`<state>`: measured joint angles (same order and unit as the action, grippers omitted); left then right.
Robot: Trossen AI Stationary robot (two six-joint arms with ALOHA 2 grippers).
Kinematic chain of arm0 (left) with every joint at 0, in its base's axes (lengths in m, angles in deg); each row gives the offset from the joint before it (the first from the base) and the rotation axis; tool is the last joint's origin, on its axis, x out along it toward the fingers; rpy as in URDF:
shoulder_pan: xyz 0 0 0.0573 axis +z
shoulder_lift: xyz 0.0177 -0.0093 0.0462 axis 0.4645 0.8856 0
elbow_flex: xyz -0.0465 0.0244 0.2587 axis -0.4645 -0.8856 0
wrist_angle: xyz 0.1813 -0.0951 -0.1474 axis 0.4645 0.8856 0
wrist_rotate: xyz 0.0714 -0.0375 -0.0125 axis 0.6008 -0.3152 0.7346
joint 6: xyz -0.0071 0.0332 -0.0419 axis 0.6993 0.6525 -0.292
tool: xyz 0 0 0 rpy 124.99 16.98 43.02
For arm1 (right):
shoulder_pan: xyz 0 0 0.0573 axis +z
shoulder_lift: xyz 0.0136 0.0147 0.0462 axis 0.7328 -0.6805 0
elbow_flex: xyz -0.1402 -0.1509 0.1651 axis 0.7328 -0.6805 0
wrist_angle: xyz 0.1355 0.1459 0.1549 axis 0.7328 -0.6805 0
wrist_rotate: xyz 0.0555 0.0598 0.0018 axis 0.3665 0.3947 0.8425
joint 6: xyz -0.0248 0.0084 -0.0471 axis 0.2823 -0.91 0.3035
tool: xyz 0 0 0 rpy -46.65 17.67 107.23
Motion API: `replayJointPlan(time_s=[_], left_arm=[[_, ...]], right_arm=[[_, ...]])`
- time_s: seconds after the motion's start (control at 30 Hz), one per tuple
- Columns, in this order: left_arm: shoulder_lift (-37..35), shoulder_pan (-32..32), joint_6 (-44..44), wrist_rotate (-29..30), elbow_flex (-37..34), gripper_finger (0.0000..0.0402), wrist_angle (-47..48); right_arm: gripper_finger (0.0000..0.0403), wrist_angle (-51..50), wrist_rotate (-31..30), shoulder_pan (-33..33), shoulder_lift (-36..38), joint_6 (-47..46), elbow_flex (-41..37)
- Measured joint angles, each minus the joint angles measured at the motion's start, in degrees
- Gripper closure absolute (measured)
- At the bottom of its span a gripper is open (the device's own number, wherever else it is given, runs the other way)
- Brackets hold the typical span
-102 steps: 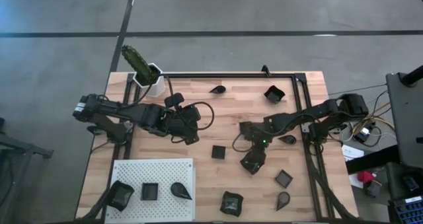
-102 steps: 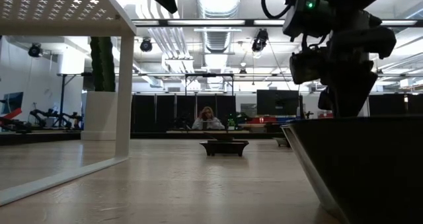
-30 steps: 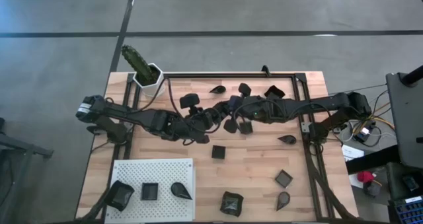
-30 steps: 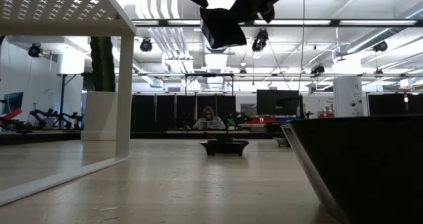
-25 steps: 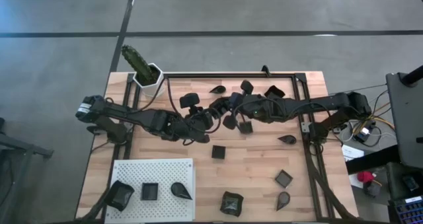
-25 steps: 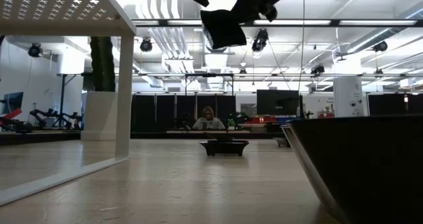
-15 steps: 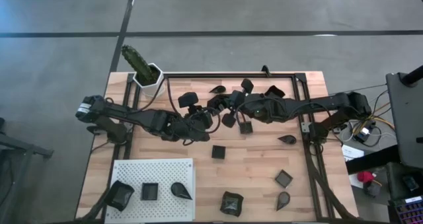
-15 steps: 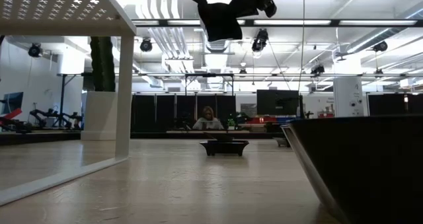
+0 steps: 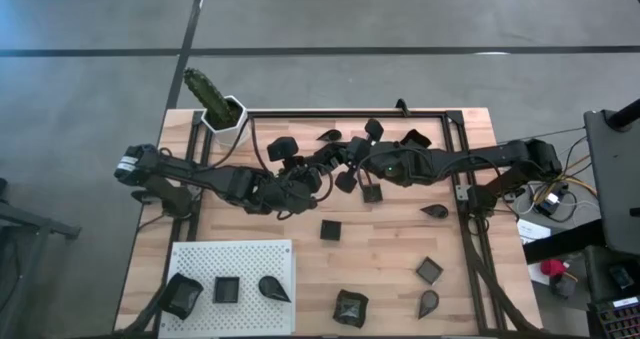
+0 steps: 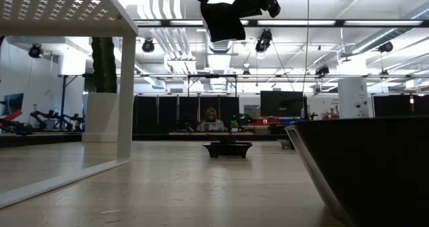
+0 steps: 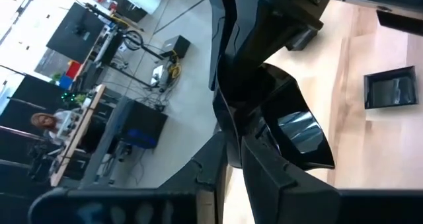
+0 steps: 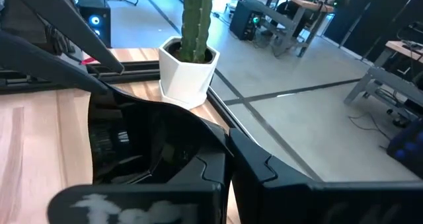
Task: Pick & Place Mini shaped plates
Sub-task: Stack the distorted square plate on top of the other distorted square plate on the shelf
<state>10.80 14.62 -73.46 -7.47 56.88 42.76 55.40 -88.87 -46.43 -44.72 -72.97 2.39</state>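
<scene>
Above mid-worktop, the right jaw pinches one stiff, glossy, likely slippery plate (image 11: 301, 135); grip its thin rim.

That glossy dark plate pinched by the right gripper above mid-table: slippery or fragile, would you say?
The plate looks rigid; it keeps its shape held by one edge. Its glossy sheen suggests a slick surface, so it might slide in the left gripper or right gripper. Probably light; fragility cannot be judged.
</scene>
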Motion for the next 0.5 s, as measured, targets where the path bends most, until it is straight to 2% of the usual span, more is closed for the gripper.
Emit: replayJointPlan(time_s=[0.5], left_arm=[[0.28, 0.65, -0.32, 0.02, -1.95, 0.0346, -1.9]], right_arm=[[0.0394, 0.69, 0.0, 0.0, 0.02, 0.14, 0.0]])
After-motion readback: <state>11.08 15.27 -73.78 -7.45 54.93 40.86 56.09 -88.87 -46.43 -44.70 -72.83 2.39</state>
